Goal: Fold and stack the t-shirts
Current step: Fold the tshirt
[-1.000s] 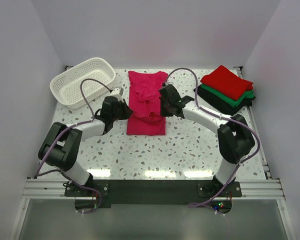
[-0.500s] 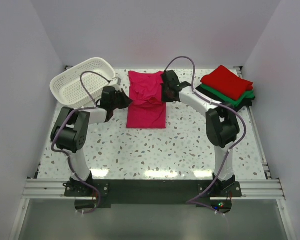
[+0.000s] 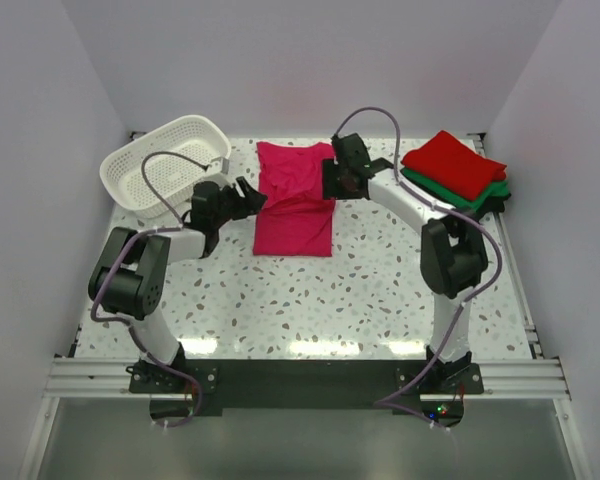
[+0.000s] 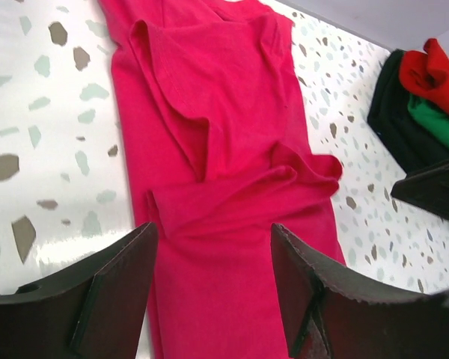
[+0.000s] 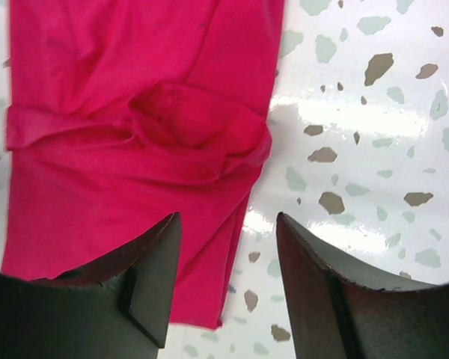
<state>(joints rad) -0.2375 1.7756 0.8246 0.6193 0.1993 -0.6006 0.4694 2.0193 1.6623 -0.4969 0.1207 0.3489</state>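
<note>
Now, hovering the left gripper (image 4: pixel 213 232) and right gripper (image 5: pixel 228 221) spread empty, we are risking snagging the bunched fold of the magenta t-shirt (image 3: pixel 295 215).

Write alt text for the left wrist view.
A magenta-pink cloth t-shirt, partly folded and rumpled, lies on the white speckled table. The left arm's dark jaws stand open in the foreground, holding nothing. At far right lie a folded black t-shirt, green t-shirt and red t-shirt.

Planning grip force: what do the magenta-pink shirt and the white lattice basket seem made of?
Magenta-pink t-shirt: soft matte knit cloth, possibly cotton; it creases and bunches. White lattice basket: seemingly rigid moulded plastic, smooth finish; its perforated walls hold shape.
</note>
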